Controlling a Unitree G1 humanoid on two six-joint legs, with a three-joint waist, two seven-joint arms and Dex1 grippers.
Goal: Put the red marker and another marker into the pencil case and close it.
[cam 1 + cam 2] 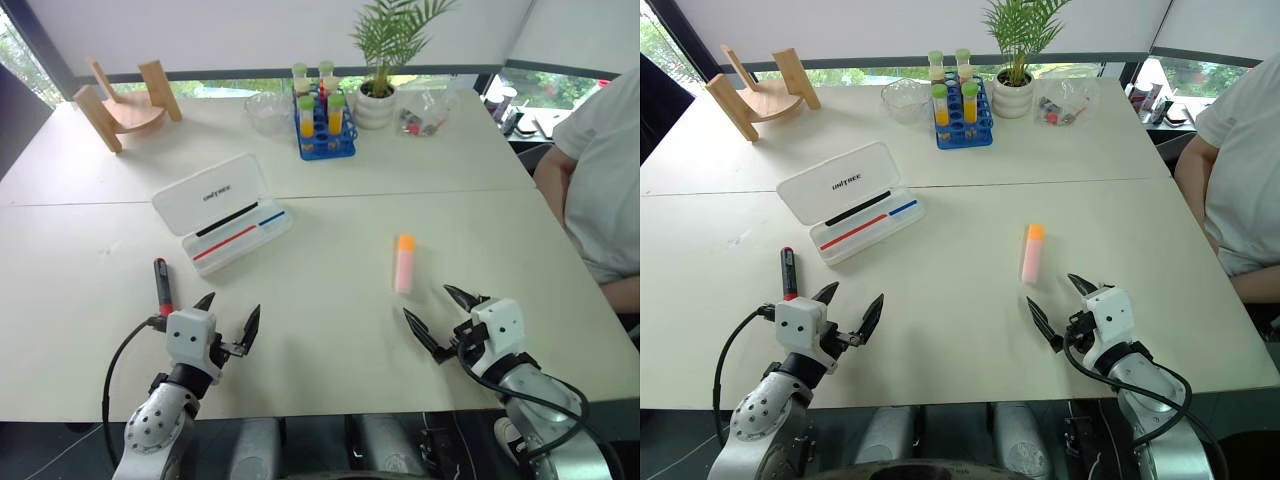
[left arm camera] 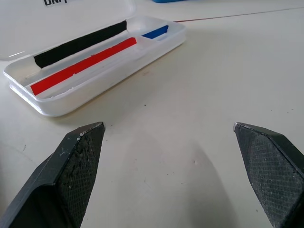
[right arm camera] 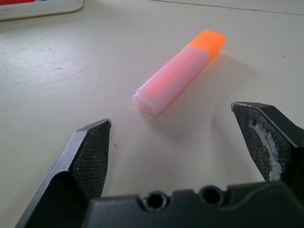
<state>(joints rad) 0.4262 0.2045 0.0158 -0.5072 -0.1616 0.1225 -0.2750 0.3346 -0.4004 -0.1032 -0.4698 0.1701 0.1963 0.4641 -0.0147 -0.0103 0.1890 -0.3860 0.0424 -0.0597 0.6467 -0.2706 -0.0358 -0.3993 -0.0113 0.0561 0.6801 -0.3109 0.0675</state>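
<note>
Left of centre on the counter [image 1: 330, 330], the pencil case [image 1: 222, 212] lies lid-open with black, red and blue strips inside. Left gripper [image 1: 228, 318] and right gripper [image 1: 440, 312] gape wide, empty.

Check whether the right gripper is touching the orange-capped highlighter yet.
Apart. In the right wrist view the open right gripper sits short of the highlighter, with bare table between its fingertips and the marker's near end.
</note>
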